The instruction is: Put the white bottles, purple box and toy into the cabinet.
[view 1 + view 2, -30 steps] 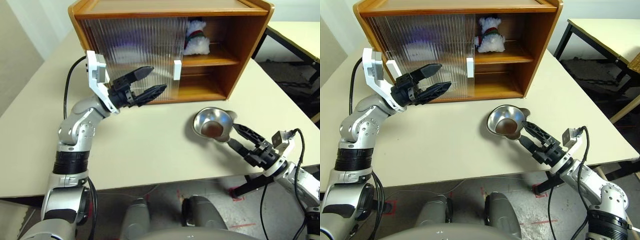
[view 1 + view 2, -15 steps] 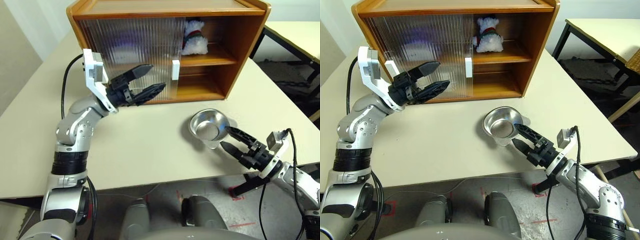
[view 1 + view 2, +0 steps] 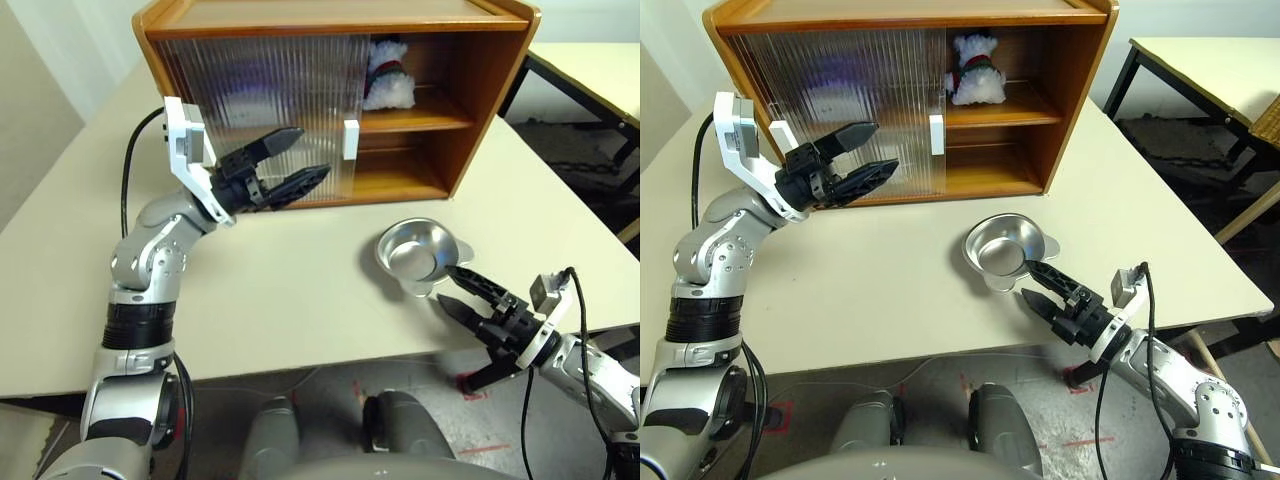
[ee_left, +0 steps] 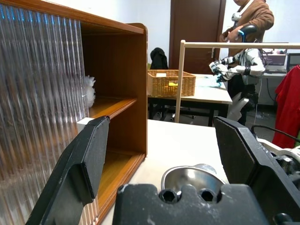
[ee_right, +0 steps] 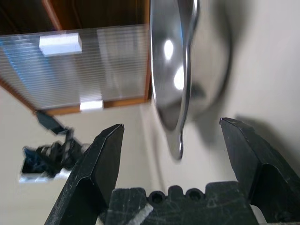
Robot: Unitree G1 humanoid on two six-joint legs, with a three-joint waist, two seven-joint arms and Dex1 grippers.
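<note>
Backing off the steel bowl (image 3: 412, 252), the right gripper (image 3: 453, 288) gapes empty; toy (image 3: 975, 68) lies ahead of both grippers, shelved.

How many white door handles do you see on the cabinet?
2. One handle is at the edge of the doors, beside the open part where the toy stands. The other handle is behind the left gripper. Others may be hidden.

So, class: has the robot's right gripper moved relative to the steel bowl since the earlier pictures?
Yes. The right gripper has drawn back from the steel bowl, toward the table's near edge.
</note>
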